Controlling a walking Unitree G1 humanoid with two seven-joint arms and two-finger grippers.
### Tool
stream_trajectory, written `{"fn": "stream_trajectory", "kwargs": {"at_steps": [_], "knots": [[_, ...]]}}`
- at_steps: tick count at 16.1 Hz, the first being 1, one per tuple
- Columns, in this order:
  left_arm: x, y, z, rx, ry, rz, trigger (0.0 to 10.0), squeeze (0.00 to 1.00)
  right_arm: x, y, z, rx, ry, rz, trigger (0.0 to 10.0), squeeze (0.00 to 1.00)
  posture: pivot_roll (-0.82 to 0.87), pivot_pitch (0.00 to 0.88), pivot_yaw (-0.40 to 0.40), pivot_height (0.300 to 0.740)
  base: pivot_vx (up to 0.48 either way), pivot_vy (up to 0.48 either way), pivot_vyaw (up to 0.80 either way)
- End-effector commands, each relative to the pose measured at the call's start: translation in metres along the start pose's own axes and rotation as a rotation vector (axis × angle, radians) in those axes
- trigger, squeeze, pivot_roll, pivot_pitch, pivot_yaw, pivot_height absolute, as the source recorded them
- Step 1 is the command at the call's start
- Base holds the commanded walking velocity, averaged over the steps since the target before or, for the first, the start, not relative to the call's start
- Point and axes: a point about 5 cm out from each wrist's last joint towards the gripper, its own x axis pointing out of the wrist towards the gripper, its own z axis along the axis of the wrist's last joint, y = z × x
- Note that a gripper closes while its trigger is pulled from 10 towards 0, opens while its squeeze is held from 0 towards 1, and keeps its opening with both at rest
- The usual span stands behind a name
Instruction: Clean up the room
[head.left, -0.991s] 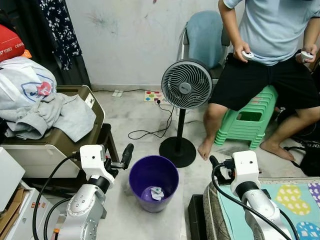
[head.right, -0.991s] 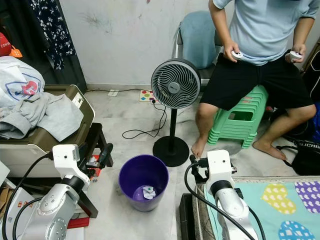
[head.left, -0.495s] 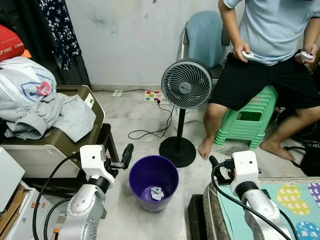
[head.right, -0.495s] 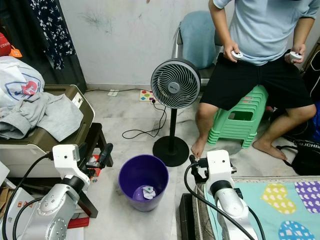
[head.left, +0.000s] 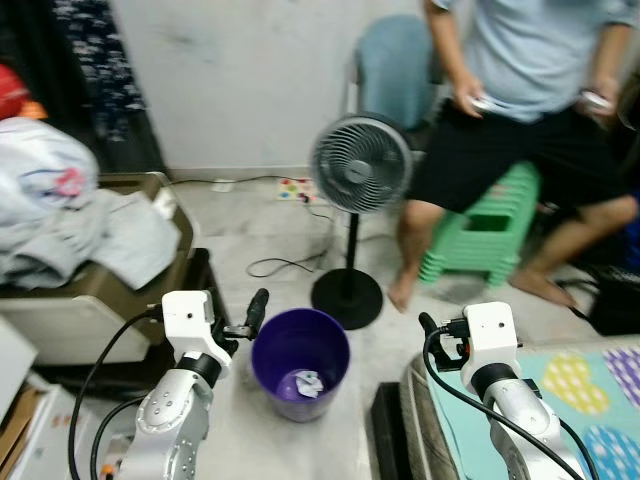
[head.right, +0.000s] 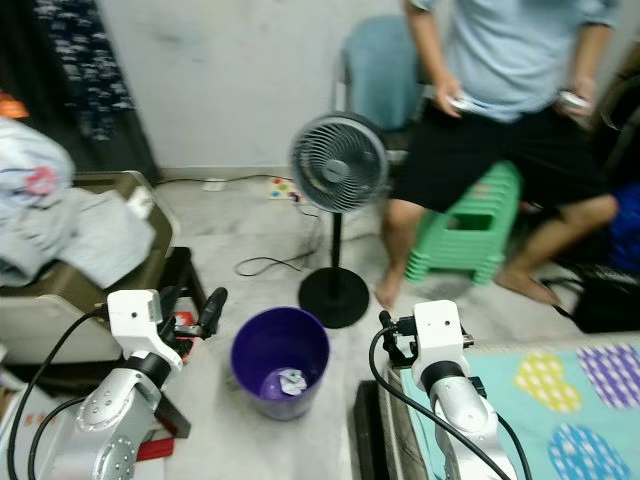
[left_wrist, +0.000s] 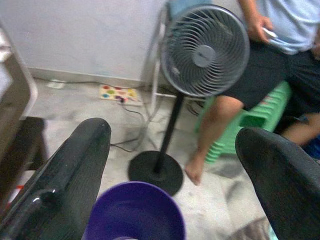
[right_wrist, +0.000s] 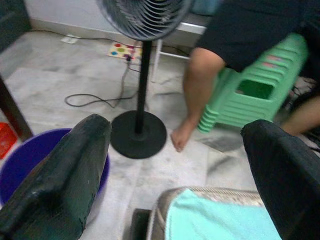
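Paper scrap (head.left: 303, 381) lies inside the purple bin (head.left: 299, 331); left gripper (left_wrist: 170, 185) and right gripper (right_wrist: 175, 180) hover beside it, 2 fingers spread, empty.

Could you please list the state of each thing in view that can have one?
purple bin: upright, open-topped, scrap of paper at its bottom.
standing fan: upright; whether it is running cannot be told.
fan cable: loose on the floor.
grey clothes: heaped on the brown-topped box.
green stools: stacked, a person sitting on them.
left gripper: open, empty.
right gripper: open, empty.
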Motion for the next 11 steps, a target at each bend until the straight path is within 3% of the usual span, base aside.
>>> {"fn": "stream_trajectory", "kwargs": {"at_steps": [1,11], "knots": [[0.0002,0.0021,-0.0003,-0.009,0.009,0.008,10.0,0.0,-0.0002,-0.0001,0.0005,0.005,0.003,0.004,10.0,0.0,-0.1,0.0,0.015,0.74,0.0,0.0,-0.8],[0.0026,0.0022,0.0009,-0.027,0.009,0.006,10.0,0.0,0.0015,-0.0005,0.001,0.011,0.004,-0.006,10.0,0.0,-0.1,0.0,0.017,0.74,0.0,0.0,-0.8]]}}
